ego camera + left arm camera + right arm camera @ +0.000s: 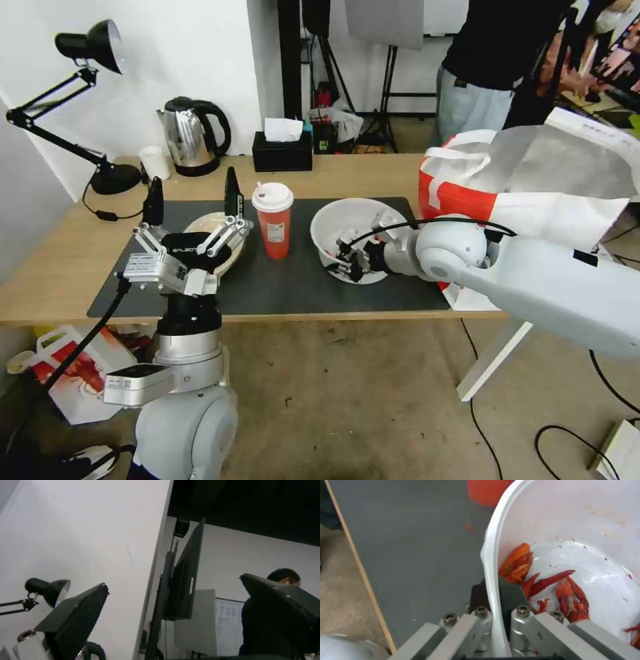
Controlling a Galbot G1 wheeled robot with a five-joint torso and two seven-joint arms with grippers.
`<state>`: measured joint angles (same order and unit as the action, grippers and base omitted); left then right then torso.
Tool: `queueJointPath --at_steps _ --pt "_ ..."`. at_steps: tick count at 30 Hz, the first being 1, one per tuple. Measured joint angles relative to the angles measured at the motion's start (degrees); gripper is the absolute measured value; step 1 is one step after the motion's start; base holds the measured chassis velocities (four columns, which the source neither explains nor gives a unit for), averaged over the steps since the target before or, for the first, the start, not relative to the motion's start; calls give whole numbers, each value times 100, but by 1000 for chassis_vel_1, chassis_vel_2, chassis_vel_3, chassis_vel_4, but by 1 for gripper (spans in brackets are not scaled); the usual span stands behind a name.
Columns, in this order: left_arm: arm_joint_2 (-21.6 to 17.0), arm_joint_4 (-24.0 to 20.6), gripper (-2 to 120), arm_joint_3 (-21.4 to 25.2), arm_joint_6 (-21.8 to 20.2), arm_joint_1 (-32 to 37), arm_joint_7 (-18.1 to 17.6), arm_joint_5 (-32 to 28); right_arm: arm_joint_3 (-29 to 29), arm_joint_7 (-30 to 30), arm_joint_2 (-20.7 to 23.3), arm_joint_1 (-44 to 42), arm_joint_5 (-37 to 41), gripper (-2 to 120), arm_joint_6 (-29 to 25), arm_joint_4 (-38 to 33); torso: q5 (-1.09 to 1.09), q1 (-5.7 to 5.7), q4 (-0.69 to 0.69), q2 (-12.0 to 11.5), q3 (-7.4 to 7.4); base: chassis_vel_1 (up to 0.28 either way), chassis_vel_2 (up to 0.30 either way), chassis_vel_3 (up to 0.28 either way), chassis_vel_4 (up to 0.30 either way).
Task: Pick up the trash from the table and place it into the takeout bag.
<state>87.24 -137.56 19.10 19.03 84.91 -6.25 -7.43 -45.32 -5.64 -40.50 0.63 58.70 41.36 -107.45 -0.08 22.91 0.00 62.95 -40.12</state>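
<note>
Bowl (347, 233) first, it seems: of the 3 pieces of trash, the white bowl of red crayfish shells (550, 585) sits centre-right in the head view on the dark mat (293, 280), and the right gripper (351, 257) has its near rim. In the right wrist view the 2 fingers are closed on the bowl's thin wall (491, 580), 1 inside among the shells and 1 outside. Whether the bowl is off the mat cannot be told.

The left gripper (193, 200), at centre-left of the head view, hangs open with its fingers pointing up above the beige lid (213, 233), holding nothing. The red cup (273, 220) stands upright in the middle of the frame, between lid and bowl, untouched.

The takeout bag (527, 180) stands open at the right of the frame, on the table (53, 267) end, its foil lining showing.

So the job looks barely begun, with nothing in the bag yet. The next move probably calls for lifting the bowl level, since a thin rim pinched at 1 point may flex or tip and spill shells, then carrying it right and over the bag's mouth.
</note>
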Motion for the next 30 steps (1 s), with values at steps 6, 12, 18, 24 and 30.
queueJointPath --at_steps 6,12,18,24,30 --pt "13 1 100 -9 -1 12 5 20 0 10 -16 10 4 0 -1 14 0 -1 0 0 0 0 0 0 0" --pt "24 -3 100 -8 -1 29 5 38 -6 23 -11 68 7 0 -1 -3 0 -1 0 0 0 0 0 0 0" --pt "35 -31 100 6 -1 48 2 52 -6 14 75 305 90 0 -2 -141 -1 0 0 0 0 0 0 0 0" --pt "34 -75 100 21 2 78 -2 53 -24 1 228 756 210 0 -3 -346 1 -1 0 0 0 0 0 0 0" --pt "35 -98 100 33 6 91 -9 52 33 0 311 1115 342 0 -5 -452 0 0 -1 0 0 0 0 0 0"
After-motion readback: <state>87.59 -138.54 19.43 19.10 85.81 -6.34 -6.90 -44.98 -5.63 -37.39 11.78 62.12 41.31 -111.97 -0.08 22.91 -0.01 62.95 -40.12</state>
